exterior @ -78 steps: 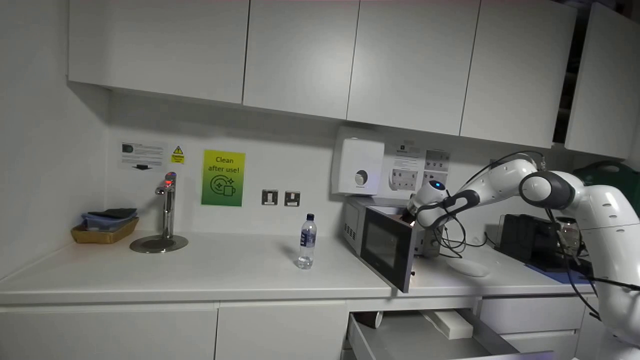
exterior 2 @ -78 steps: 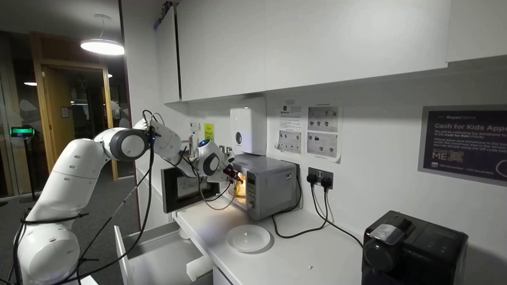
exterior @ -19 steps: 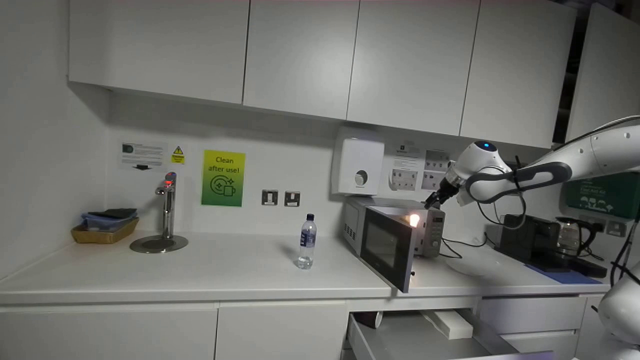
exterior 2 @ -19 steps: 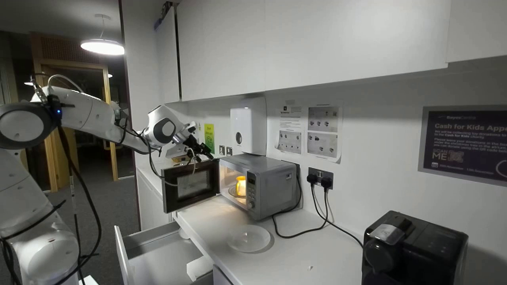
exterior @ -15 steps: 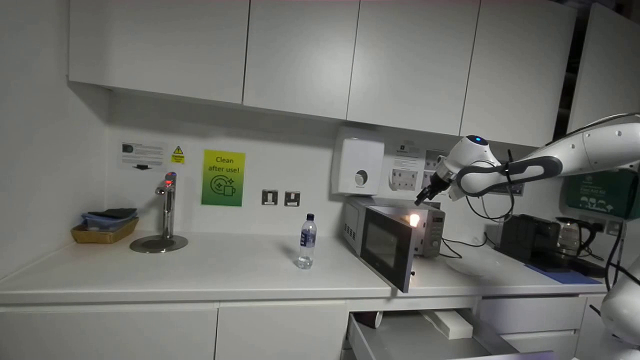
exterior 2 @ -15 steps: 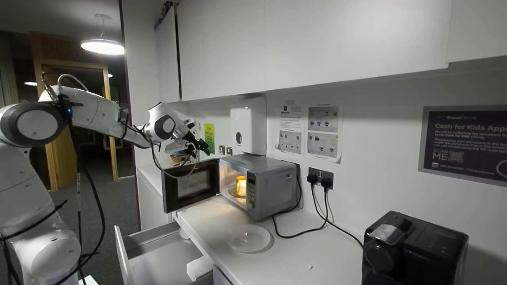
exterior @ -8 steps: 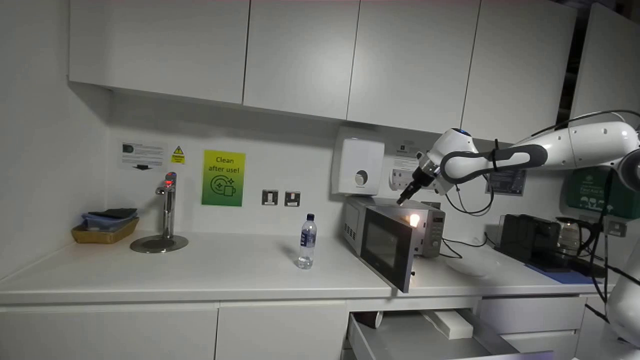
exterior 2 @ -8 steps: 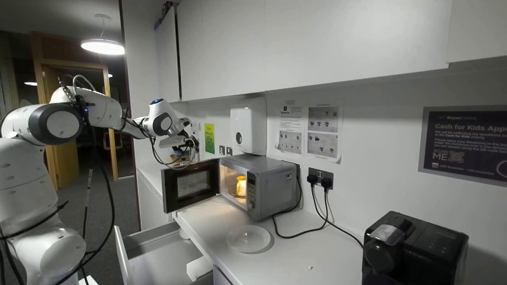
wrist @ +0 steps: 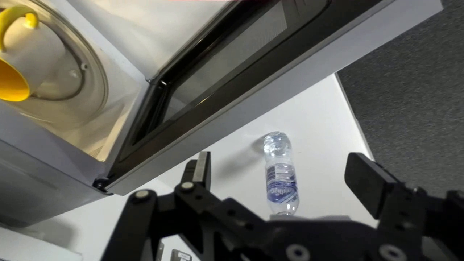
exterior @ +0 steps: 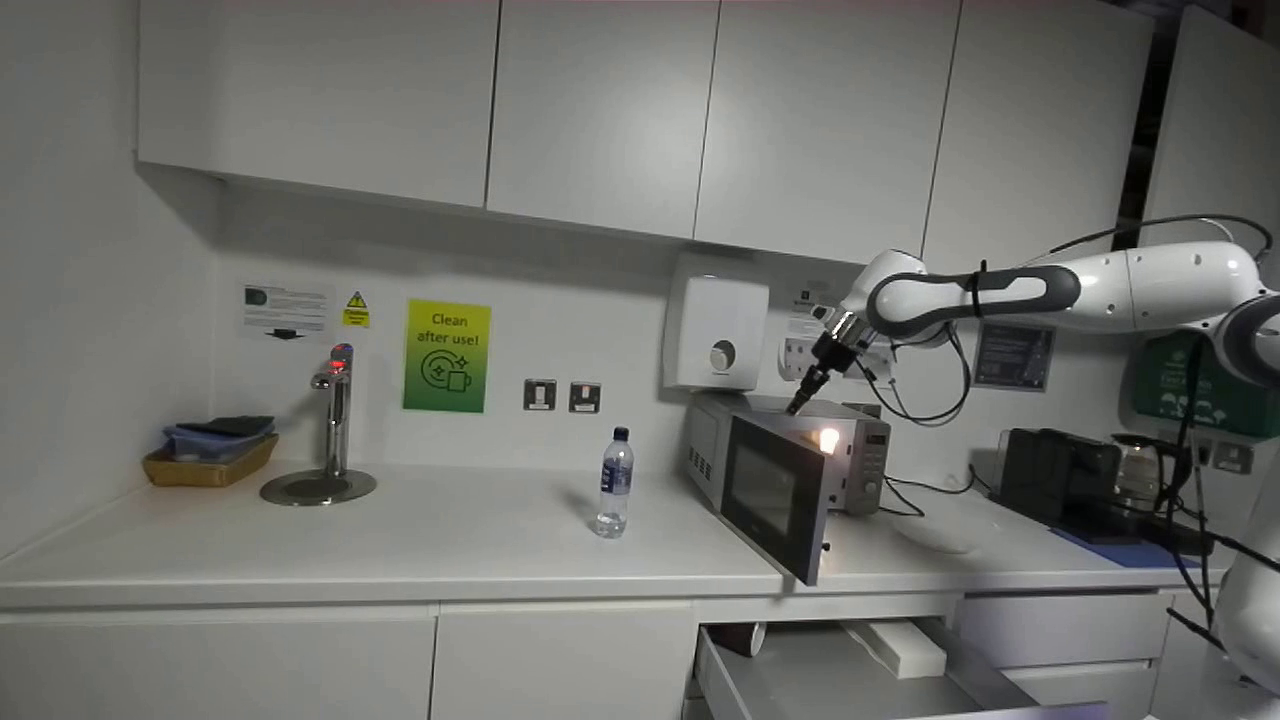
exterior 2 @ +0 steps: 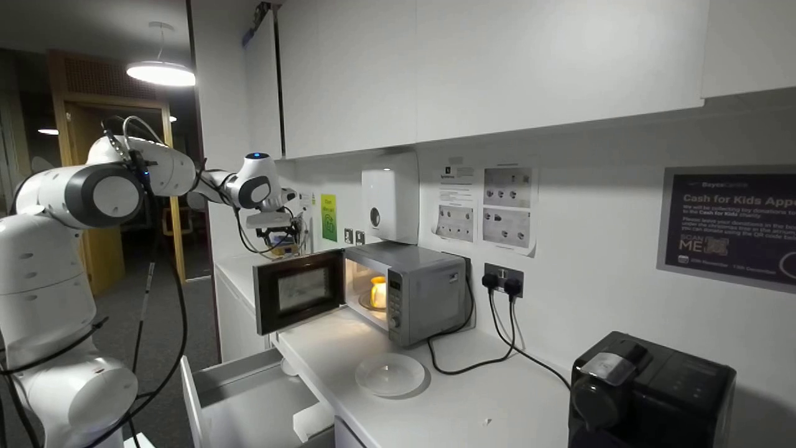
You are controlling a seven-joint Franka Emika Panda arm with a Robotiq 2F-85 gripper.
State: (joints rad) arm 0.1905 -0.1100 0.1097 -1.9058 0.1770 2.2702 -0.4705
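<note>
My gripper [wrist: 282, 170] stands open with nothing between its fingers [wrist: 366, 181]. In an exterior view the gripper [exterior: 797, 405] points down above the swung-open microwave door [exterior: 775, 490], apart from it. A clear water bottle [wrist: 281, 181] with a blue label appears between the fingers in the wrist view, but stands farther off on the counter; in an exterior view the bottle [exterior: 614, 490] is upright, left of the microwave. Inside the lit microwave [exterior 2: 435, 292], a white mug [wrist: 40, 54] with yellow handle and inside sits on the turntable [wrist: 103, 83].
A white plate [exterior 2: 390, 375] lies on the counter in front of the microwave. Below, a drawer [exterior: 830, 690] is pulled out, holding a white box [exterior: 905, 650] and a cup [exterior: 745, 638]. A coffee machine [exterior 2: 650, 392] stands nearby. Wall cabinets [exterior: 820, 130] hang overhead.
Earlier the gripper was at the mug inside the microwave. It has since withdrawn, risen, and swung across above the door, tilting further down towards the bottle's side. The mug stays inside.
</note>
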